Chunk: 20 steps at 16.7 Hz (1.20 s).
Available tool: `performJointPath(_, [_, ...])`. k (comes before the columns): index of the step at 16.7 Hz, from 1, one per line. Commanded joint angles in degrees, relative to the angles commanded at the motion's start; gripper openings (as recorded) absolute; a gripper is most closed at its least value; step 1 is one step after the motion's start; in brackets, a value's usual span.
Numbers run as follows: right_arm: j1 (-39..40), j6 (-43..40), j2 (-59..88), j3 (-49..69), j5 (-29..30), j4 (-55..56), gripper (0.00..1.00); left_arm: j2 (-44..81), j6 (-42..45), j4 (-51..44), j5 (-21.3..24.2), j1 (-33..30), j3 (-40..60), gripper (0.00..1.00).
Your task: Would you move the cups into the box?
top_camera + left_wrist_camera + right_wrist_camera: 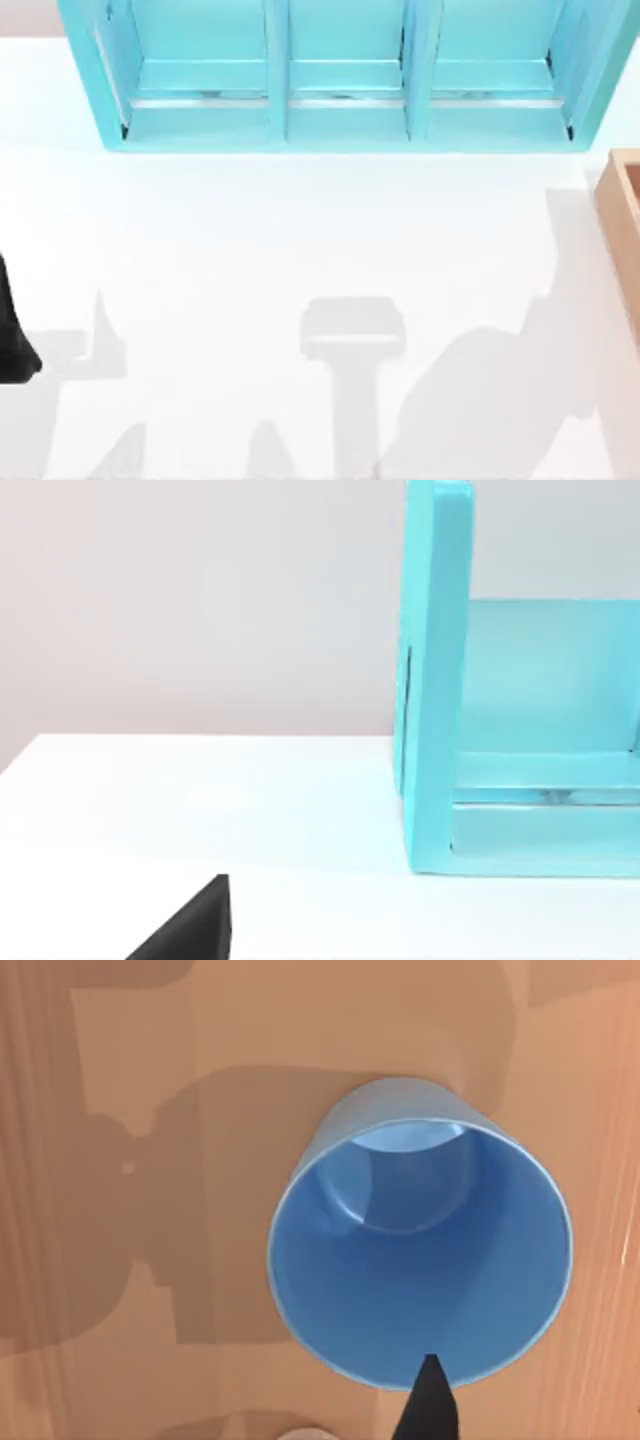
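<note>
My right gripper (428, 1400) hangs over the box (622, 215) at table's right edge; blue cup (420, 1270) directly beneath, upright, mouth up (finger state: can't tell). Left arm parked at left edge.

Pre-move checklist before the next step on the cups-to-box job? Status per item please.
1. Blue cup over tan wood surface of the box: ok, right wrist view looks straight down into it.
2. Right gripper shut on the cup: cannot tell; one dark finger tip sits at the rim.
3. Cup resting on the box floor or hanging above it: cannot tell.
4. Speckled white cup located: cannot tell.
5. Left arm parked at the table's left edge, away from the box: ok.
6. Turquoise shelf unit apart from the box: ok.
</note>
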Motion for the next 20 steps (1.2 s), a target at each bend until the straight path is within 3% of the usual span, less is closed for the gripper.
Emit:
performJointPath(4, [0.0,0.0,0.0,0.0,0.0,0.0,0.98,0.0,0.0,0.0,0.0,0.0,0.0,1.0])
performJointPath(5, [0.0,0.0,0.0,0.0,0.0,0.0,1.0,0.0,0.0,0.0,0.0,0.0,0.0,1.0])
performJointPath(15, [-0.1,-0.07,0.07,0.95,0.04,-0.93,1.0,0.0,0.0,0.0,0.0,0.0,0.0,1.0])
performJointPath(20, [-0.5,-0.18,1.07,13.24,0.12,-12.76,1.0,0.0,0.0,0.0,0.0,0.0,0.0,1.0])
